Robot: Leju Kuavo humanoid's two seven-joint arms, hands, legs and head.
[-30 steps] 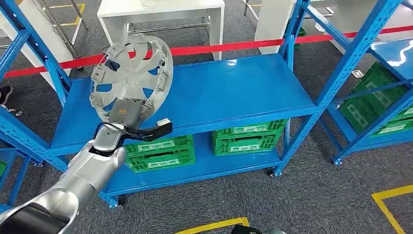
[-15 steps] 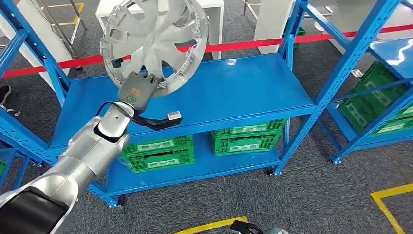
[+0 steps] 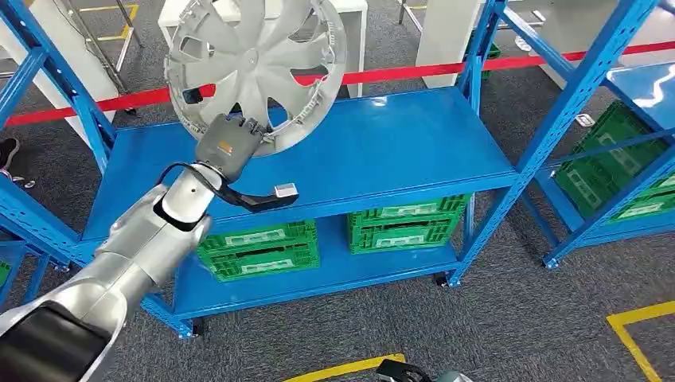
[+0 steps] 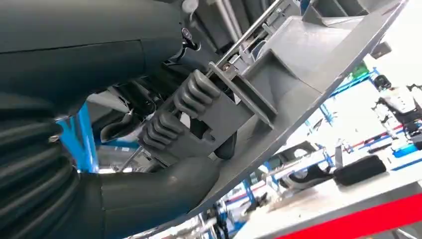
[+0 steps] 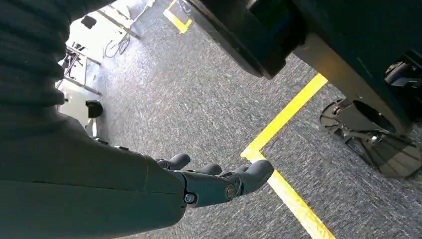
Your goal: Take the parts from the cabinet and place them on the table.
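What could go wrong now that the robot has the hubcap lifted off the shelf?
The left hand grips the hubcap only at its lower rim, so the big tilted disc could twist or slip out. Held above the blue shelf, it could also clip the blue upright if swung left.

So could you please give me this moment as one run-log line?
left hand: holds hubcap by its rim, above blue shelf | right hand: empty, fingers apart, over grey floor | stage: carrying

Grey carpet floor (image 3: 509,326) with yellow lines (image 3: 637,334), white table (image 3: 350,16) behind
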